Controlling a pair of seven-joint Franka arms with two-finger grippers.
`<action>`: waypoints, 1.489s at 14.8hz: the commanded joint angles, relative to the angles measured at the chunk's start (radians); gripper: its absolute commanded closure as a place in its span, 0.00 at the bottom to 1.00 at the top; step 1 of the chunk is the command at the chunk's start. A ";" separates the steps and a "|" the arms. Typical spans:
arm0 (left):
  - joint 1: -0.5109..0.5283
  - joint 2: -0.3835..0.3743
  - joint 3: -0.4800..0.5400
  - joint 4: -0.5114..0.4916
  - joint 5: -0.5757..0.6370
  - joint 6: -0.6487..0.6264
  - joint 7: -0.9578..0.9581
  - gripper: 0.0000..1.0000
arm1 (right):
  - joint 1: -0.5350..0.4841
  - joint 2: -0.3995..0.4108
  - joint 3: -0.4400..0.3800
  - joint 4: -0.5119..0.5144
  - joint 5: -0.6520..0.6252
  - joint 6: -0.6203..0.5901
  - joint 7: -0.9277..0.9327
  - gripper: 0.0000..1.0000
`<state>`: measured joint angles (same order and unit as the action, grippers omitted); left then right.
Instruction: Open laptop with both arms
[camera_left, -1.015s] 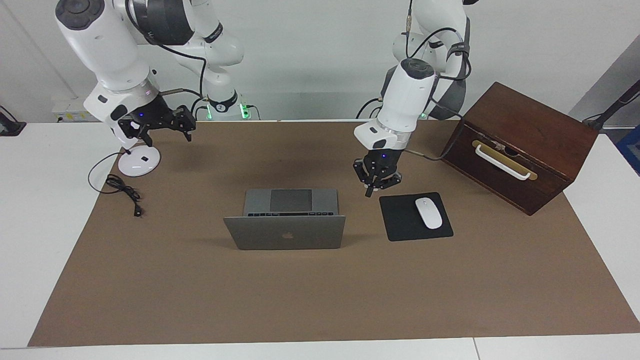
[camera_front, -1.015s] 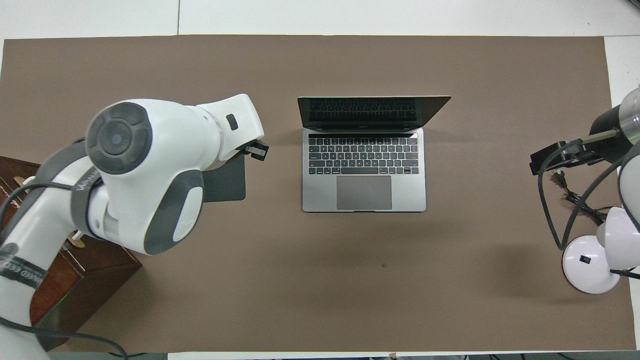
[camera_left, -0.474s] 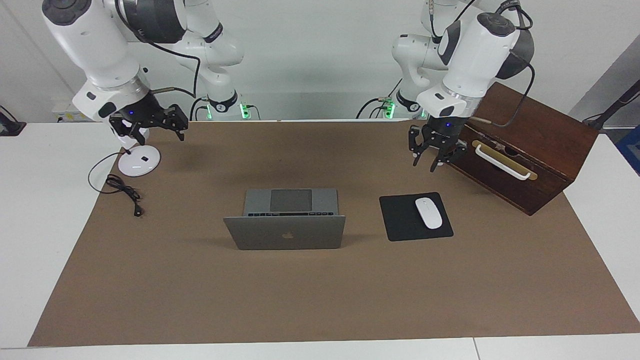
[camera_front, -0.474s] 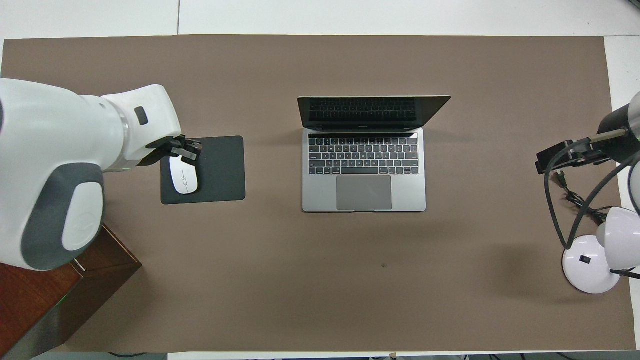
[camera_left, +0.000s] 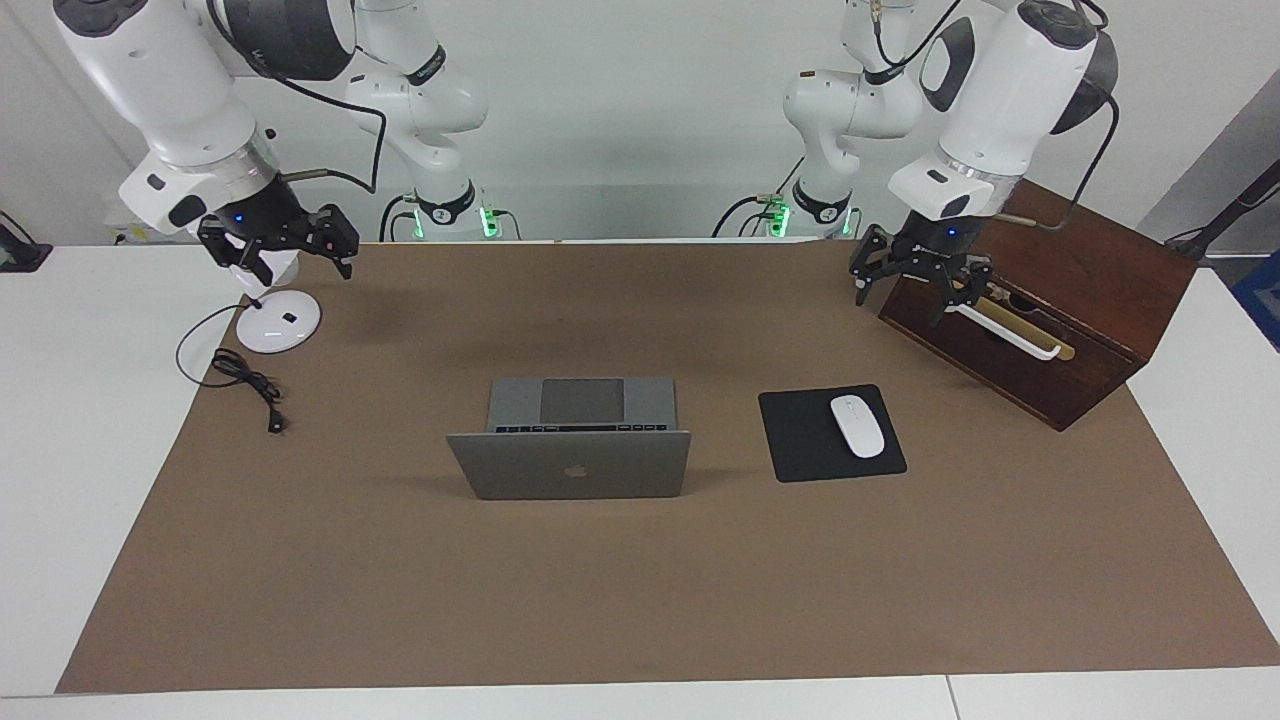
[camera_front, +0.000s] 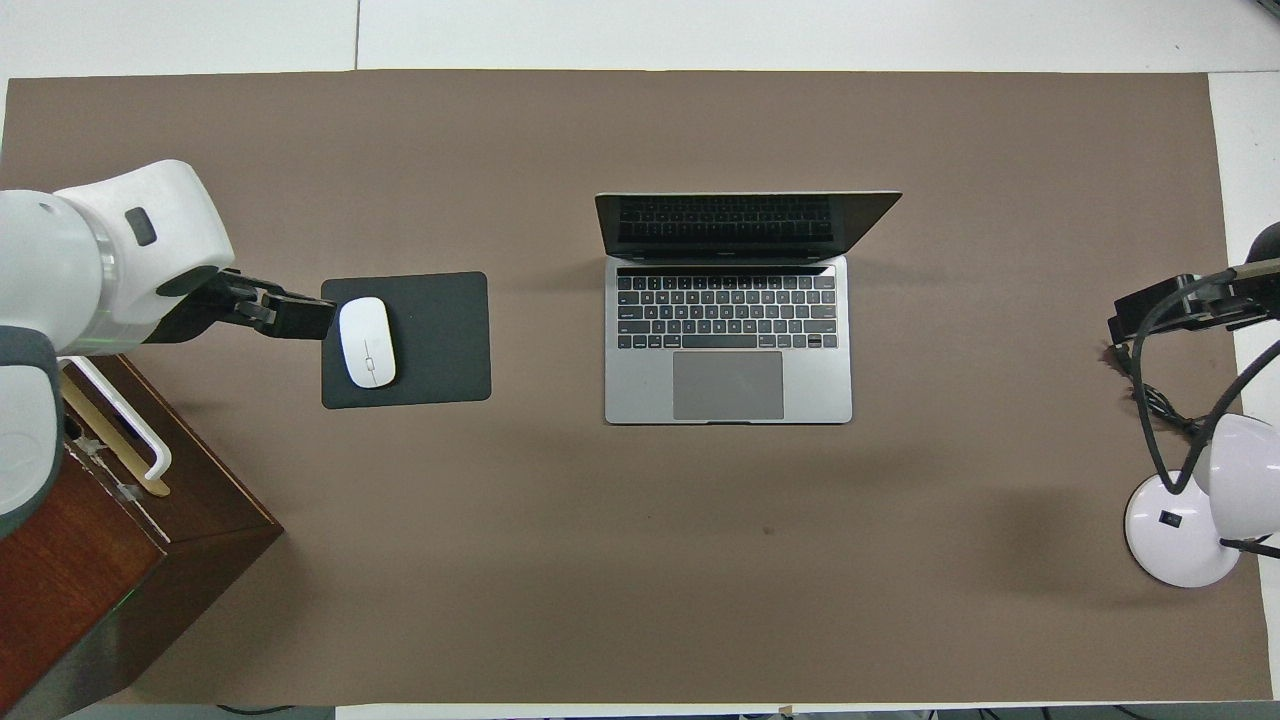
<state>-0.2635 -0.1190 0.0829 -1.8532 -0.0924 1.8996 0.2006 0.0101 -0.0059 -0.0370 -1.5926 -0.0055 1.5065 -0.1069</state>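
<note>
Both arms have pulled back toward their own ends of the table since the earlier frames. Back then the left gripper hung beside the laptop with its fingertips together; it has since lifted away and now hangs above the outer edge of the black mouse pad, near the white mouse, with its fingers spread apart and nothing between them. The right gripper has risen a little and drifted outward, and it now hangs over the mat near the round white lamp base at the right arm's end of the table; I cannot tell whether its fingers are apart or together, and nothing can be seen in its grasp.

The laptop has not moved. It sits in the middle of the brown mat, lid raised and tilted back, with the logo side turned away from the robots and the keyboard and trackpad toward them. No gripper touches it.

Beside the laptop, toward the left arm's end, lies the black mouse pad with a white mouse resting on it. A black cable curls on the mat near the lamp base, a little farther from the robots than the base.
</note>
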 joint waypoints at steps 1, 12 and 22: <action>0.032 -0.024 -0.009 -0.007 0.014 -0.019 0.003 0.00 | -0.012 -0.023 -0.015 -0.003 0.027 0.009 0.013 0.00; 0.162 -0.004 -0.011 0.109 0.125 -0.167 0.002 0.00 | -0.010 -0.019 0.016 -0.009 0.059 0.004 0.012 0.00; 0.196 0.041 -0.009 0.244 0.123 -0.378 -0.066 0.00 | -0.010 -0.019 0.017 -0.012 0.059 0.027 0.010 0.00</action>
<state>-0.0847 -0.1140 0.0824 -1.6800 0.0102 1.5902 0.1671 0.0101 -0.0152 -0.0260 -1.5944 0.0279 1.5203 -0.1069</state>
